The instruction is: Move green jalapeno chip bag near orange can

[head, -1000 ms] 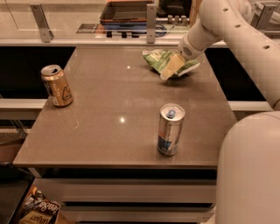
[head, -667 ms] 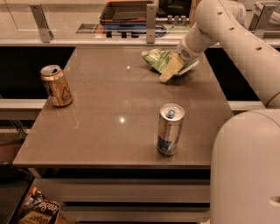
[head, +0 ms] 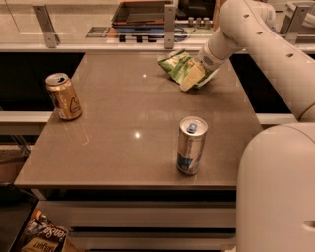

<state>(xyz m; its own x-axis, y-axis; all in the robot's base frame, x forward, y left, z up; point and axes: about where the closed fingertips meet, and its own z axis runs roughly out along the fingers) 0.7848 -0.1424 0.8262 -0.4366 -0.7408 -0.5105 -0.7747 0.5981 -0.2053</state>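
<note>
The green jalapeno chip bag [head: 175, 64] is at the far right of the table, crumpled, with white edges. My gripper [head: 191, 78] comes in from the upper right and is closing on the bag's right side, with one pale finger [head: 193, 75] lying across it. The bag lies on the tabletop. The orange can [head: 63, 96] stands upright near the table's left edge, far from the bag. Its silver top is open and it has a dark triangular mark on its side.
A taller slim silver-and-blue can [head: 191, 145] stands near the front right of the brown table [head: 128, 147]. A counter with a rail and a tray [head: 142, 12] runs behind the table. My arm and base [head: 275, 187] fill the right side. A bag lies on the floor at the lower left [head: 44, 238].
The gripper and the chip bag have shifted a little to the left together. Both cans have stayed where they were.
</note>
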